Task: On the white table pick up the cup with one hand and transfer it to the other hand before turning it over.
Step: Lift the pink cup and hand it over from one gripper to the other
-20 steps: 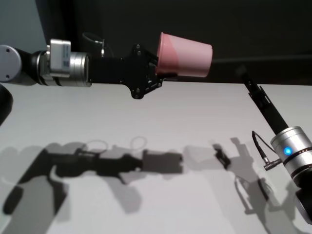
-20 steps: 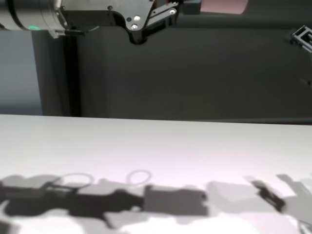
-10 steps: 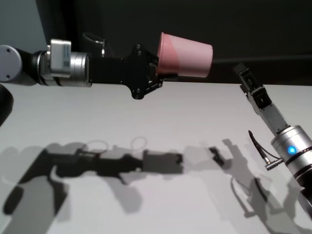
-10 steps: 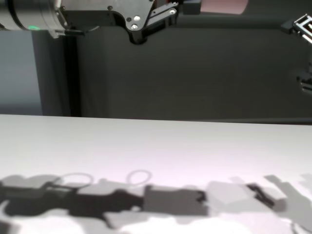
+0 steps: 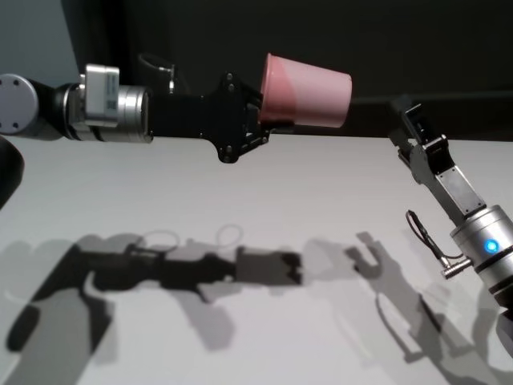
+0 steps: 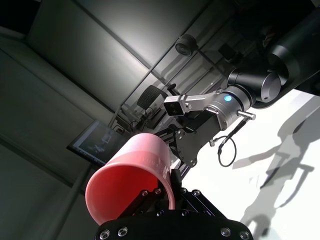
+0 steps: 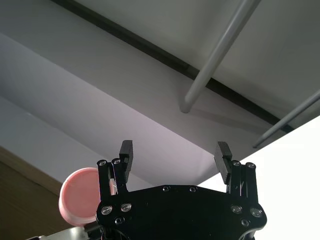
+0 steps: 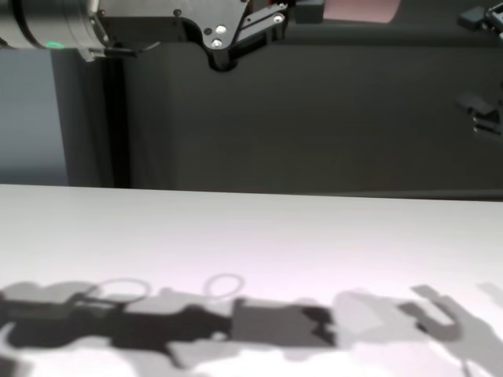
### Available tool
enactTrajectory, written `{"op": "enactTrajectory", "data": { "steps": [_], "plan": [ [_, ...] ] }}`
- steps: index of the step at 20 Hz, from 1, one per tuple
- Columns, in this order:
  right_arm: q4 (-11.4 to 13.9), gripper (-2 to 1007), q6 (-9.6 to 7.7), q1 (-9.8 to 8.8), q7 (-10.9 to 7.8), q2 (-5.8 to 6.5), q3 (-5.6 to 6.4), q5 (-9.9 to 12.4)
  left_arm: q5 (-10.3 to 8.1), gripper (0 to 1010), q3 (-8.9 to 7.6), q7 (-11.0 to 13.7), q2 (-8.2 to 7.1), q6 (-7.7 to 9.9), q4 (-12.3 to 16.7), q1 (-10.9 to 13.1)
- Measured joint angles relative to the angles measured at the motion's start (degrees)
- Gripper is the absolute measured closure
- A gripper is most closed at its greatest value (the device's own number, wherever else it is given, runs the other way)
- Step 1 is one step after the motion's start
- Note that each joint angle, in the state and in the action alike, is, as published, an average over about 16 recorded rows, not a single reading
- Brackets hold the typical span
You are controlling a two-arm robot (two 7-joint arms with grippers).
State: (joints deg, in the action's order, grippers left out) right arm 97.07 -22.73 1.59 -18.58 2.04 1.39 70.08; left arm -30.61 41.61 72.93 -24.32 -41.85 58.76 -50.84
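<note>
The salmon-pink cup (image 5: 309, 91) hangs sideways high above the white table (image 5: 160, 192), its flat base pointing to the right. My left gripper (image 5: 268, 112) is shut on the cup's rim wall; the left wrist view shows the cup (image 6: 127, 177) pinched at its mouth edge. My right gripper (image 5: 409, 128) is open, raised to the right of the cup and a short gap away from its base. In the right wrist view the cup (image 7: 77, 195) lies beyond and to one side of the spread fingers (image 7: 126, 150). The chest view catches only the cup's lower edge (image 8: 361, 9).
Both arms cast dark shadows (image 5: 184, 273) across the bare tabletop. A dark wall (image 8: 314, 118) stands behind the table's far edge. A loose cable loop (image 5: 425, 237) hangs at the right wrist.
The right gripper has risen, turned to show its open fingers and come closer to the cup's base. The left arm and cup have stayed still.
</note>
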Motion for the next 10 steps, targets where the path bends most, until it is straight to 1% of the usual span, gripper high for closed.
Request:
{"op": "enactTrajectory", "data": {
  "steps": [5,10],
  "plan": [
    [-0.13,5,-1.14,-0.18,-2.10,-0.20,-0.16,3.52,0.00,970,0.00,0.00,0.00,0.00,0.00,0.00],
    [-0.03,5,-1.63,-0.50,-3.48,-0.55,-0.87,6.07,0.00,970,0.00,0.00,0.00,0.00,0.00,0.00]
  ]
}}
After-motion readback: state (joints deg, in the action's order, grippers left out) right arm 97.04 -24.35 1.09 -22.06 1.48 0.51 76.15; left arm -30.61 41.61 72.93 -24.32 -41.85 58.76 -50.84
